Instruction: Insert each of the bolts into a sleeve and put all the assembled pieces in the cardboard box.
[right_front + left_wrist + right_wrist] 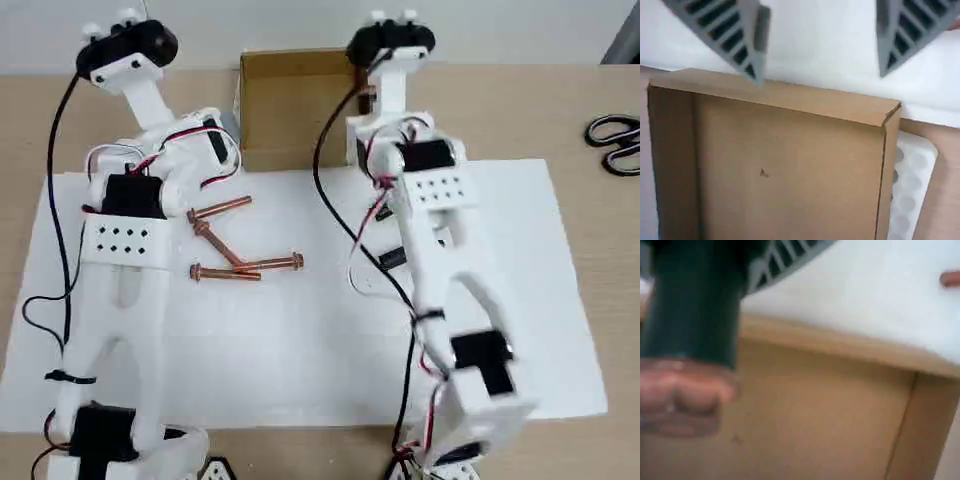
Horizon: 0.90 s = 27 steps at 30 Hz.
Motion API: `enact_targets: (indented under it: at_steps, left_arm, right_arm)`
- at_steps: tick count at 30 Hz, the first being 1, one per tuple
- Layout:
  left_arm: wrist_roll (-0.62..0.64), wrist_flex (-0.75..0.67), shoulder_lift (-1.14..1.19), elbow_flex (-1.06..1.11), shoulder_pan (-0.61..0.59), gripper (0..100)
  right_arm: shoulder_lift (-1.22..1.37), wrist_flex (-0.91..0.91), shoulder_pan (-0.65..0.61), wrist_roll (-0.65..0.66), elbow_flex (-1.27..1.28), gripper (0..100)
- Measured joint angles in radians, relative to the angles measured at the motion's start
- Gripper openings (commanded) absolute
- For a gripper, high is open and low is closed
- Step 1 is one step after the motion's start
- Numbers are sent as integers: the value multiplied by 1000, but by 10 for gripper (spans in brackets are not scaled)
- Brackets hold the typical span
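Broadly, a wooden bench (600, 90) carries a white sheet (300, 340) that covers most of its middle. Both arms stretch across the sheet from the near edge, the left arm (125, 260) on the left and the right arm (440, 230) on the right. At the far edge of the sheet, between the two arm tips, sits the open cardboard box (290, 100), with nothing visible on its floor (790, 170). The left jaws are spread wide, hanging over the box's near wall and gripping nothing. The right jaws pinch a dark sleeve (695, 305) above the box's right part, with a copper bolt head (682, 400) showing at the sleeve's lower end. Black-handled scissors (615, 140) lie far right on the bare bench. Four loose bolts (225, 272) lie on the sheet just right of the left arm, two of them crossing.
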Motion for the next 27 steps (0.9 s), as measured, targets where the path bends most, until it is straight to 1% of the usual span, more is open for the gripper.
enact_targets:
  at_steps: [7, 12, 15, 19, 21, 25, 27]
  left_arm:
    - [0, 0, 0, 0, 0, 131]
    - [0, 0, 0, 0, 0, 130]
    - [0, 0, 0, 0, 0, 130]
    - [0, 46, 0, 0, 0, 130]
    - [0, 69, -12, 0, 0, 130]
    - [0, 97, -48, 0, 0, 130]
    - [0, 109, -58, 0, 0, 130]
  right_arm:
    - [313, -5, -2, 0, -296, 5]
    - [519, -68, -2, 0, -502, 5]
    - [621, -83, -2, 0, -609, 5]
    - [701, -83, -2, 0, -713, 10]
    - [723, -83, -2, 0, -740, 64]
    - [730, -80, -2, 0, -744, 242]
    - [729, -66, -2, 0, -753, 272]
